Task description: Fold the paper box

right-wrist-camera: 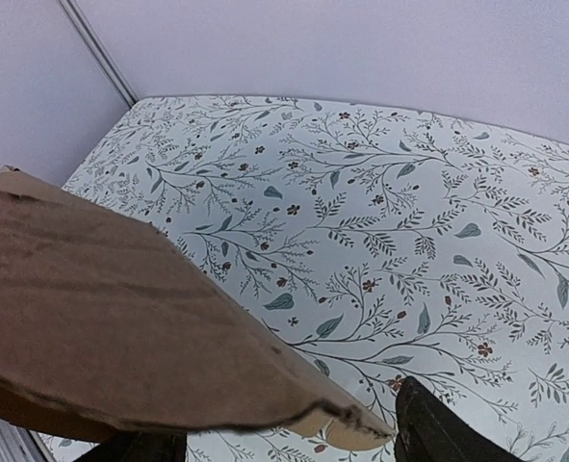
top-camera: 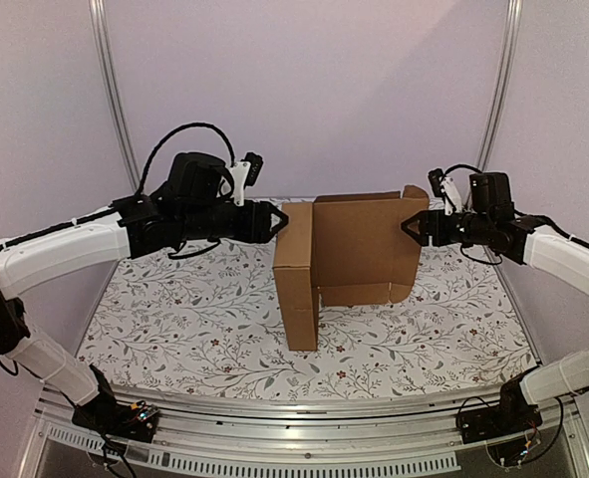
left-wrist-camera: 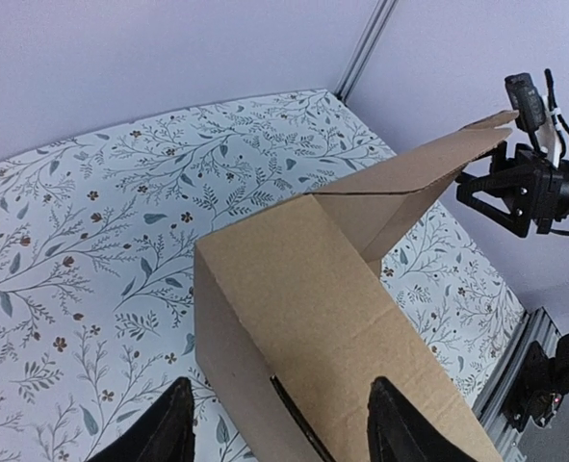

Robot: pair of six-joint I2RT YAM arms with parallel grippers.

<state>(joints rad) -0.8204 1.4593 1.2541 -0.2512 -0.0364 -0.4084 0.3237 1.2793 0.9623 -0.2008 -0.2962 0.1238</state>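
Note:
The paper box (top-camera: 352, 249), plain brown cardboard, stands upright mid-table, partly folded. A narrow side wall (top-camera: 296, 289) faces front and a broad panel extends to the right of it. My left gripper (top-camera: 277, 221) is at the box's upper left edge. In the left wrist view (left-wrist-camera: 279, 428) its jaws are open and straddle the box corner (left-wrist-camera: 303, 308). My right gripper (top-camera: 411, 227) is at the panel's upper right edge. In the right wrist view (right-wrist-camera: 284, 441) its jaws are open, with a ragged flap (right-wrist-camera: 101, 327) lying between them. The right gripper also shows in the left wrist view (left-wrist-camera: 515, 192).
A floral-patterned cloth (top-camera: 174, 329) covers the table. Pale walls with metal corner posts (top-camera: 115, 100) close in the back and sides. A metal rail (top-camera: 304, 423) runs along the near edge between the arm bases.

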